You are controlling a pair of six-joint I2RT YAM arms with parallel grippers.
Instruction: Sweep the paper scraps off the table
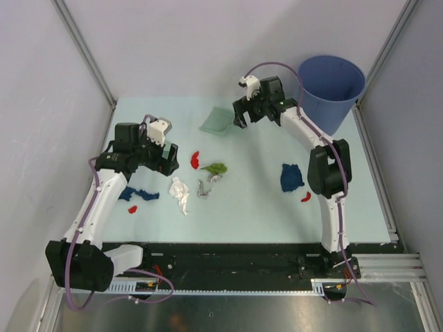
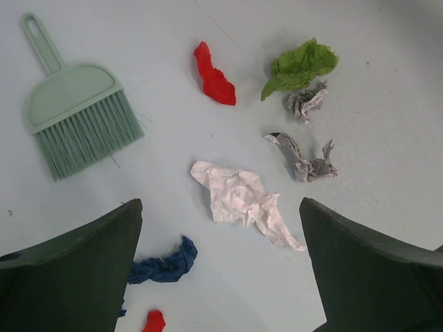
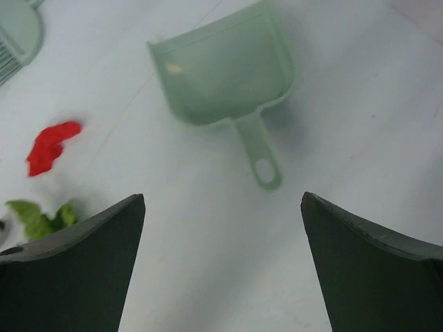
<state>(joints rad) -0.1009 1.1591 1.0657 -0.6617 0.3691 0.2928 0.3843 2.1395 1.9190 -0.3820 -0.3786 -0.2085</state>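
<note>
Well, the left gripper (image 2: 218, 206) and the right gripper (image 3: 221, 200) both hang spread wide, holding nothing. The paper scraps (image 1: 291, 177) lie scattered over the middle of the table (image 1: 256, 214). The white scrap (image 1: 181, 194) is long, and its length runs from the arms' side toward the far side.

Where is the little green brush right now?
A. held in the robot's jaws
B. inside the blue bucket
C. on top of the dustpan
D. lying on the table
D: the brush lies flat on the table near the paper scraps, and nothing is gripping it.
</note>
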